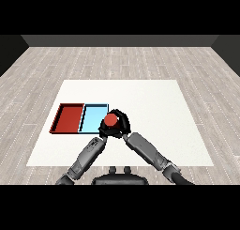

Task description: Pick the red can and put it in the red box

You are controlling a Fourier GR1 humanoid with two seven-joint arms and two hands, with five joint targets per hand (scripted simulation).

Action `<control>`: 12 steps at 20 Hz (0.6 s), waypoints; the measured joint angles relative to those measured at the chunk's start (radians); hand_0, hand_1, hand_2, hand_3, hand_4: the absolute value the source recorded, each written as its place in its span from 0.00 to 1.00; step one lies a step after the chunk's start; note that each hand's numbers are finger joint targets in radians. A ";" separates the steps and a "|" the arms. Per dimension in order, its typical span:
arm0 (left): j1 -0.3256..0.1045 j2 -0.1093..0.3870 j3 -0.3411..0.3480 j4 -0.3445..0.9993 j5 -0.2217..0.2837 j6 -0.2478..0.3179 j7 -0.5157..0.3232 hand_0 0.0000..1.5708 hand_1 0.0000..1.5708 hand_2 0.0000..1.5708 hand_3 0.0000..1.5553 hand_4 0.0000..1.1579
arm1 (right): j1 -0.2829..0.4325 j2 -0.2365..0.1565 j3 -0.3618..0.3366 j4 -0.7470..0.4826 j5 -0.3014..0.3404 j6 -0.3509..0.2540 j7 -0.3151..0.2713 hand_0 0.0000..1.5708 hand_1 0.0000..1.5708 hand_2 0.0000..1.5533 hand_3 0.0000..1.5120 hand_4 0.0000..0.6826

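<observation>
A shallow rectangular red tray is located left of centre in the frame, on the white table. A light blue tray of the same shape is set directly against its right side. The left forearm is seen rising from the lower left corner; the left hand is positioned at the lower right corner of the light blue tray, and whether its fingers are curled or straight cannot be told. Immediately to the right, a red cylindrical can is enclosed by the curled black fingers of the right hand, beside the right edge of the light blue tray, near frame centre.
</observation>
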 measured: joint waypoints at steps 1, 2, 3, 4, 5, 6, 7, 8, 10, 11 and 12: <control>-0.001 -0.001 -0.003 0.011 0.008 0.012 -0.026 1.00 1.00 0.97 0.91 0.81 | 0.009 0.000 -0.006 -0.006 0.006 0.006 0.005 0.91 0.91 0.93 0.91 0.91; 0.001 -0.002 0.001 0.014 0.009 0.015 -0.032 1.00 1.00 0.97 0.91 0.78 | 0.002 0.001 -0.006 0.004 -0.006 0.010 -0.001 0.92 0.92 0.93 0.91 0.91; 0.013 -0.001 -0.004 -0.006 -0.007 0.032 -0.019 1.00 1.00 0.97 0.92 0.83 | -0.001 0.003 -0.015 0.006 -0.011 0.018 -0.004 0.93 0.93 0.93 0.91 0.87; -0.003 0.000 -0.005 0.007 0.008 0.043 -0.034 1.00 1.00 0.97 0.92 0.90 | -0.012 0.002 -0.021 0.014 -0.023 0.024 -0.005 0.90 0.90 0.91 0.90 0.69; -0.015 0.001 -0.010 0.018 0.016 0.047 -0.041 1.00 1.00 0.97 0.92 0.93 | -0.001 0.000 -0.019 0.005 -0.031 0.027 -0.012 0.84 0.84 0.85 0.83 0.18; -0.016 -0.002 -0.011 0.017 0.012 0.059 -0.041 1.00 1.00 0.97 0.93 0.97 | -0.003 0.002 -0.036 0.011 -0.043 0.044 -0.021 0.75 0.75 0.76 0.72 0.00; -0.015 -0.005 -0.007 0.015 0.008 0.060 -0.048 1.00 1.00 0.97 0.94 0.97 | 0.002 0.002 -0.042 -0.005 -0.027 0.043 -0.001 0.00 0.00 0.00 0.00 0.00; -0.015 -0.005 -0.009 0.015 0.002 0.066 -0.044 1.00 1.00 0.97 0.94 0.97 | 0.007 0.003 -0.032 -0.014 -0.008 0.032 0.010 0.00 0.00 0.00 0.00 0.00; -0.017 -0.007 -0.010 0.011 -0.005 0.078 -0.038 1.00 1.00 0.97 0.94 0.97 | 0.017 0.004 -0.029 -0.029 0.033 0.028 0.037 0.00 0.00 0.00 0.00 0.00; -0.017 -0.007 -0.010 0.009 -0.007 0.083 -0.036 1.00 1.00 0.97 0.94 0.97 | 0.022 0.005 -0.029 -0.037 0.050 0.028 0.049 0.00 0.00 0.00 0.00 0.00; -0.017 -0.008 -0.010 0.007 -0.009 0.086 -0.034 1.00 1.00 0.97 0.94 0.97 | 0.027 0.006 -0.030 -0.044 0.065 0.029 0.058 0.00 0.00 0.00 0.00 0.00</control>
